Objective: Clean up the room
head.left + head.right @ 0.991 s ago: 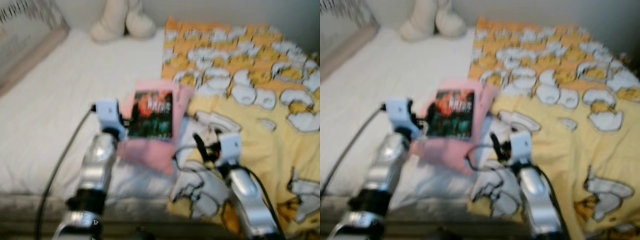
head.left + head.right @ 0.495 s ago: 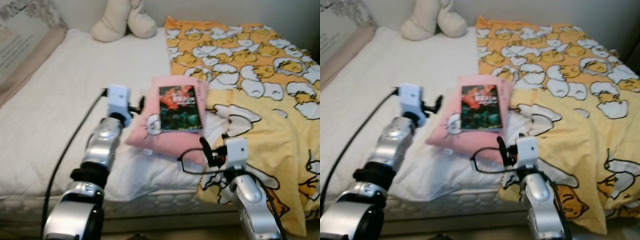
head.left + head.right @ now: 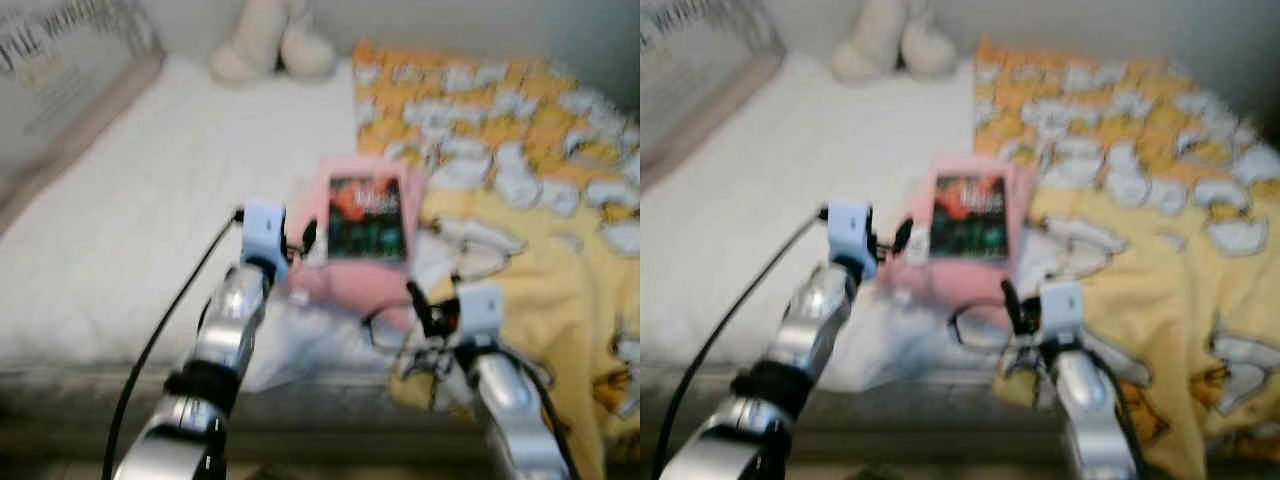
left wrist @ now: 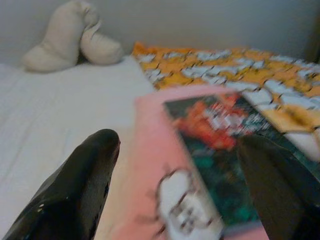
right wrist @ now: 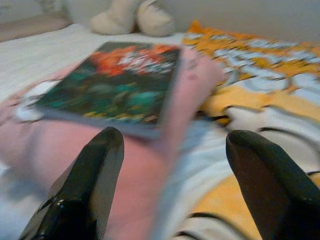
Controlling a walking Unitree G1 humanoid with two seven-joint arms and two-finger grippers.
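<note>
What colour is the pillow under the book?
Pink pillow, with a white cartoon print; clearest in the left wrist view.

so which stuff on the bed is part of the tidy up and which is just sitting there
Part of the job: book, pink pillow, left hand, right hand, both open.
Just there: soft toy, yellow blanket, white mattress.

You have two silver arms, glossy metal shells with a black ring joint low on the left arm (image 3: 205, 382). Each wrist carries a pale, boxy camera block: left (image 3: 263, 228), right (image 3: 480, 303). A black cable runs from the left block toward 7 o'clock (image 3: 165, 330); black cable loops sit at 9 o'clock of the right block (image 3: 385, 330). Left gripper fingers (image 4: 75, 187) are long, glossy black and round-tipped; so are the right gripper fingers (image 5: 92, 182).
</note>
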